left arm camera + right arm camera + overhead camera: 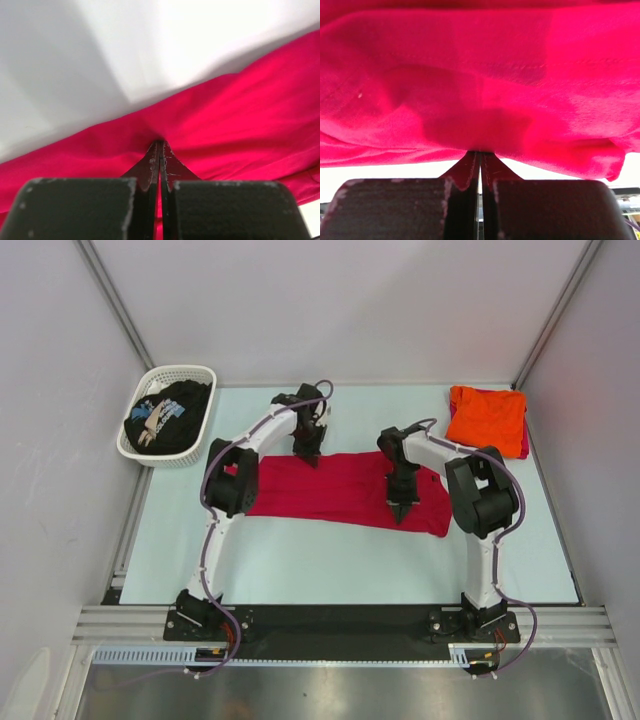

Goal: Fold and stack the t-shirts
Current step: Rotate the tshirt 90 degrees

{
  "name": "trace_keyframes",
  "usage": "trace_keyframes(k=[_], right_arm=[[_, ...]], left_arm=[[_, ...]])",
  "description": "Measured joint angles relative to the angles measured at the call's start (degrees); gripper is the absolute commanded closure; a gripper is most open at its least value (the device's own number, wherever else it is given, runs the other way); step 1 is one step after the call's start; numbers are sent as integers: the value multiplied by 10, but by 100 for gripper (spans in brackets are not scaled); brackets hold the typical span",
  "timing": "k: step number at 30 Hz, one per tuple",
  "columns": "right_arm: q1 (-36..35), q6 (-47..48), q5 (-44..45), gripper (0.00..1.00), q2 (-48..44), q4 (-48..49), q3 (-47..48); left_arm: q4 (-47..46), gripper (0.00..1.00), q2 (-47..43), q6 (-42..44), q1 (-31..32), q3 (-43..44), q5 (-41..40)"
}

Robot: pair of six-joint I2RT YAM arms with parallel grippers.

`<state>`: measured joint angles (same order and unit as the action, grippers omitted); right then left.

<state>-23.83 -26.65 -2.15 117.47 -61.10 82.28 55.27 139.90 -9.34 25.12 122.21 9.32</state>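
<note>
T-shirt in crimson [340,490] lies spread across the middle of the table [300,565] — left gripper [307,455] clamped on its far edge, right gripper [400,512] pinching its near right hem. Orange t-shirt [487,418] sits folded at the far right corner; black t-shirt [170,415] fills the basket [165,458] far left.

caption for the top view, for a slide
Left fingers and right fingers pinch the red t-shirt mid-table.

Left gripper [160,146]: fingers [150,165] pressed flat together, tips pinching the crimson t-shirt [240,115] at its edge. Creases fan out from the pinch. Cloth crosses the frame, higher at right. Pale counter [100,55] beyond.
</note>
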Motion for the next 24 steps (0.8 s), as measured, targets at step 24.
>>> trace_keyframes(k=[24], right_arm=[[46, 96, 111, 100, 136, -27, 246]], left_arm=[[-24, 100, -83, -43, -83, -156, 33]])
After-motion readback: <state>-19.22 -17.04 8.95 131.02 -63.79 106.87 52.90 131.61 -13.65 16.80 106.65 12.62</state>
